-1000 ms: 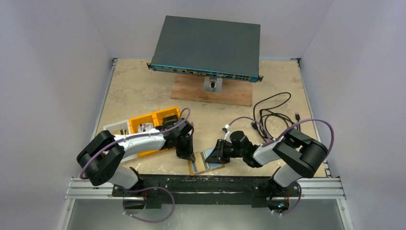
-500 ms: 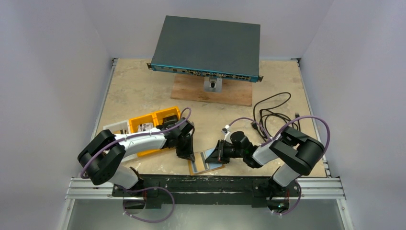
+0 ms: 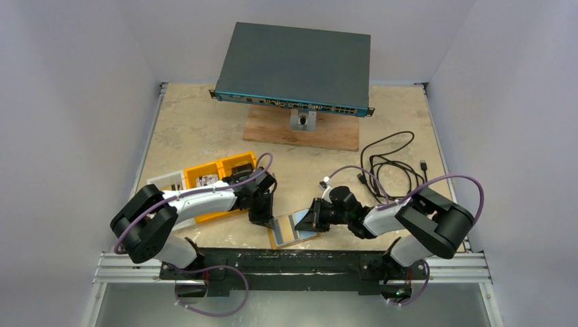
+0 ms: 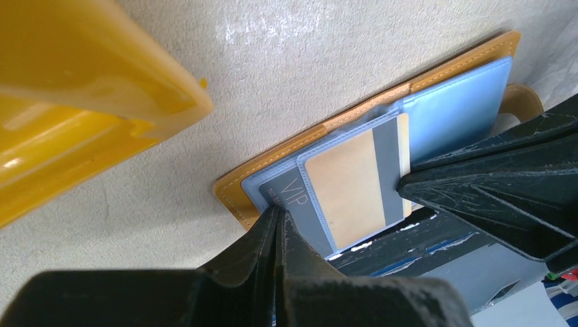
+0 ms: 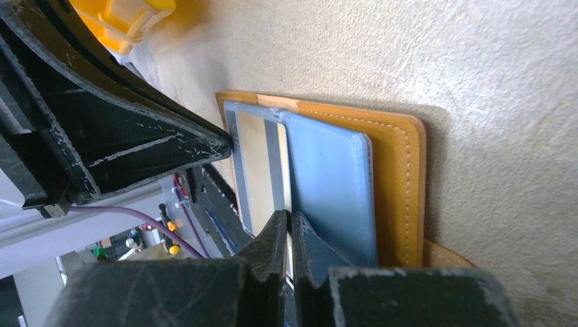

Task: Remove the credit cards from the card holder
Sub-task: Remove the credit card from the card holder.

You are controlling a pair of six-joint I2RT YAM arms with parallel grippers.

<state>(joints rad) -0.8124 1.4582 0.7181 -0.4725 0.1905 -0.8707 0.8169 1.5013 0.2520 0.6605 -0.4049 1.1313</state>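
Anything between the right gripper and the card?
Nothing loose. The right gripper, shut, sits at the edge of the card; only the clear sleeve of the holder covers it. The left gripper, shut, rests on the holder's other end.

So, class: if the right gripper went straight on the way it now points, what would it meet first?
The card holder: the right gripper's shut jaws sit at its inner sleeves. Past those, the left gripper seems next, though depth is unclear.
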